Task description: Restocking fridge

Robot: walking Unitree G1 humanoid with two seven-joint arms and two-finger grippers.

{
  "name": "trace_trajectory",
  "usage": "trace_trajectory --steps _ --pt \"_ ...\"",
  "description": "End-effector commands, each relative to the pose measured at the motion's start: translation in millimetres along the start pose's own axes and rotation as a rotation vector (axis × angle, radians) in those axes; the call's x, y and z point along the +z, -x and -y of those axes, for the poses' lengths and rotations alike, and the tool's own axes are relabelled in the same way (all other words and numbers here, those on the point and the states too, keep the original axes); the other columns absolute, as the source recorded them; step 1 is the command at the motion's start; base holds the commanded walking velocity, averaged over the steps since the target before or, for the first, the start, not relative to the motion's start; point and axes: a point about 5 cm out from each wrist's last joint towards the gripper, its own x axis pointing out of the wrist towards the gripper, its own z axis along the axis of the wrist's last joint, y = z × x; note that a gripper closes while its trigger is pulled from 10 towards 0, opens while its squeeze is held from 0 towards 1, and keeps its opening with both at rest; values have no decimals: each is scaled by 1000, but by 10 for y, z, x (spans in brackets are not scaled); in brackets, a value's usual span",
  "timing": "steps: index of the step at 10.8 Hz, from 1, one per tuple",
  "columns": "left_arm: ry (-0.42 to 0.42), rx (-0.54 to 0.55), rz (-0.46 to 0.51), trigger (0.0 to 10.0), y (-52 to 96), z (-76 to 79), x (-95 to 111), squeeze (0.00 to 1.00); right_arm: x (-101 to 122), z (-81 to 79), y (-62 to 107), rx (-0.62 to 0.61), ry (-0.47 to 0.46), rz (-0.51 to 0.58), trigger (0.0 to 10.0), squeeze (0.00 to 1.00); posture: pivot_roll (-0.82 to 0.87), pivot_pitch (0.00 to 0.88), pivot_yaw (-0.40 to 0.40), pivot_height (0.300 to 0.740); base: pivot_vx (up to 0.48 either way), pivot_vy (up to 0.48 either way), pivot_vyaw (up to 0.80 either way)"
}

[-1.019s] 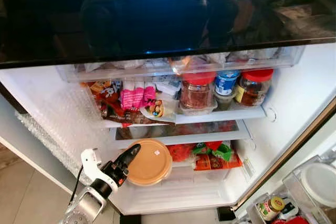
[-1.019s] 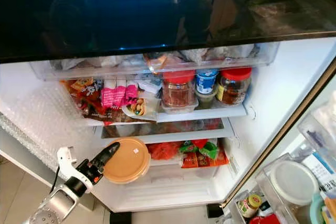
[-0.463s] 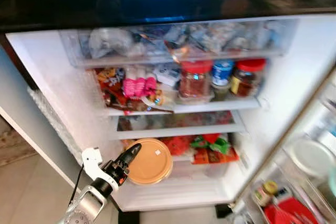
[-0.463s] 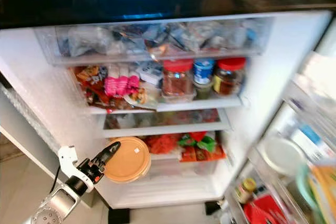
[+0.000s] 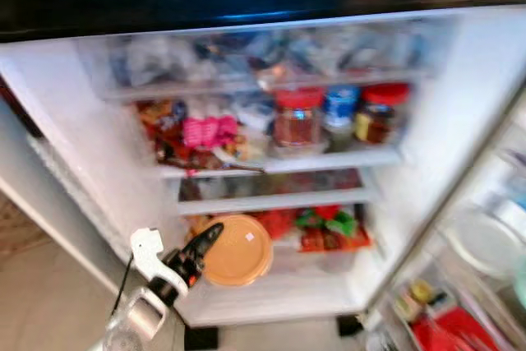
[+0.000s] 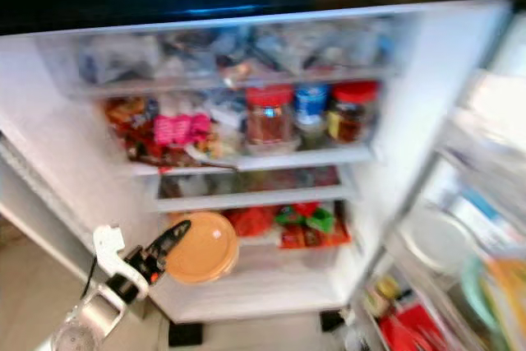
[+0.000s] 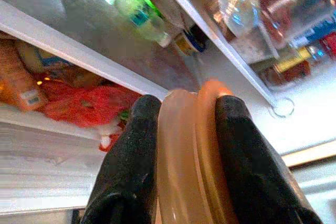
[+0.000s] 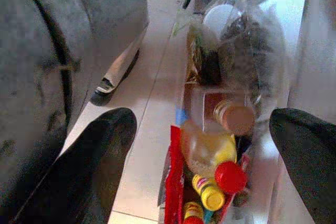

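camera: lowered, blurred | left claw [image 5: 212, 234]: edged inward | container [image 5: 237, 250]: nearer shelf

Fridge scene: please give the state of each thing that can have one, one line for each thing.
fridge door: open, its racks full.
left gripper: shut on the orange container, at the lower shelf.
orange container: lidded, held on edge.
right gripper: open, idle near the door rack.
red-lidded jars: closed, upright on the shelf.
clear drawer: pushed in, full.

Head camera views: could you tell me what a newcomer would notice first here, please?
The open fridge is packed with food: red-lidded jars on an upper shelf, bright packets below. In front, the left tool grips a round orange container by its edge at the lower shelf. The right tool hangs open over door-bin bottles.
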Motion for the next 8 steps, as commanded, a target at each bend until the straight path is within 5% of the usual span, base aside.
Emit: trace_trajectory --steps 1,8 --pt "-17 -2 -1 10000 -16 9 10 0 2 -20 -2 3 -6 -1 10000 0 -55 44 14 680 0 0 0" --pt "-22 -11 -5 10000 -59 27 1 0 14 -21 -5 20 -6 3 10000 0 -55 39 14 655 0 0 0"
